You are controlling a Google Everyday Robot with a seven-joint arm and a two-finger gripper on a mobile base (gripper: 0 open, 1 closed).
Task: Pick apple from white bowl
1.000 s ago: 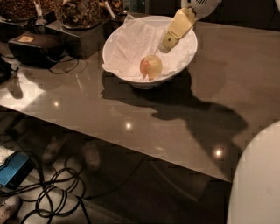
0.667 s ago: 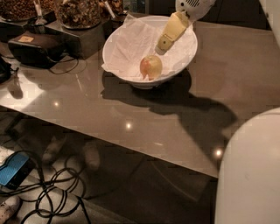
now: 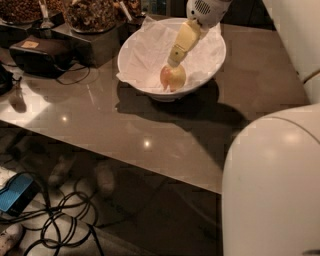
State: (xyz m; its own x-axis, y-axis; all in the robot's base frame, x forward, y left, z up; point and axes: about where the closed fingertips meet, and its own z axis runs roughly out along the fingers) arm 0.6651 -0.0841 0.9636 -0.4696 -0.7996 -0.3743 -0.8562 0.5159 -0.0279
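Observation:
The white bowl [image 3: 202, 70] stands at the back of the brown table, lined with crumpled white paper. The apple [image 3: 173, 79] lies in the bowl's bottom, yellowish with a pink blush. My gripper [image 3: 175, 62] reaches down into the bowl from the upper right, its yellowish tip right at the top of the apple. The apple rests on the paper.
Dark containers of brown snacks [image 3: 91, 15] stand at the back left, with a black device [image 3: 41, 54] in front of them. My white body [image 3: 272, 185] fills the lower right. Cables [image 3: 65, 225] and a blue object [image 3: 15, 194] lie on the floor below the table's near edge.
My gripper has moved down and to the left inside the bowl, from above the rim down onto the apple. The apple has stayed in place.

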